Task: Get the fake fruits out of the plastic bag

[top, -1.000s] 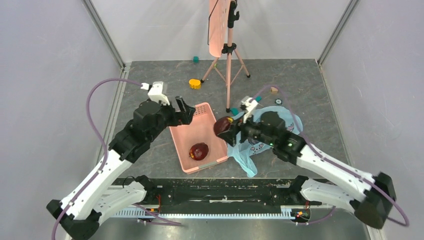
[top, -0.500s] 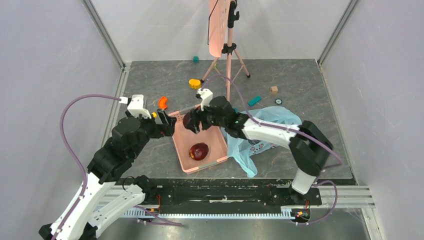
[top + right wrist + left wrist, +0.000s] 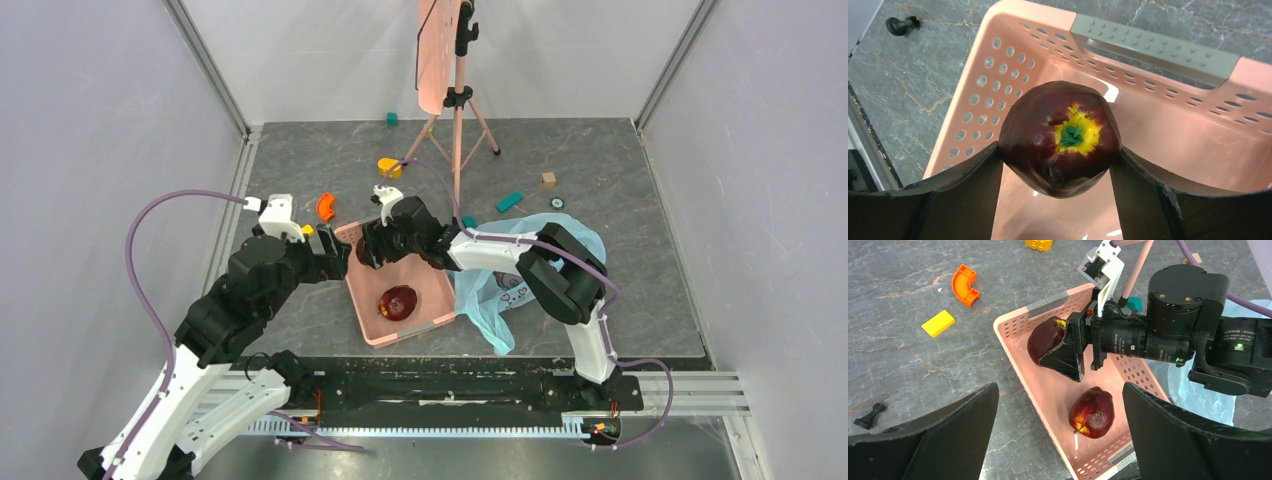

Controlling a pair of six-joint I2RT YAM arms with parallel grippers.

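Observation:
My right gripper (image 3: 372, 246) is shut on a dark-red fake fruit (image 3: 1060, 137) with a yellow patch and a green tuft. It holds the fruit just above the far left part of the pink basket (image 3: 405, 333); the fruit also shows in the left wrist view (image 3: 1045, 339). A second fake fruit (image 3: 398, 302) lies on the basket floor near the front (image 3: 1092, 412). The light-blue plastic bag (image 3: 487, 315) lies crumpled right of the basket, under the right arm. My left gripper (image 3: 335, 262) is open and empty at the basket's left rim.
A pink tripod stand (image 3: 457, 100) stands behind the basket. An orange curved block (image 3: 325, 205), a yellow block (image 3: 389, 166), a teal block (image 3: 508, 201) and a flat yellow block (image 3: 938, 323) lie on the grey floor. Walls close in left and right.
My right gripper has carried the fake fruit left, from beside the bag to over the basket's far left part. My left arm has drawn back to the left.

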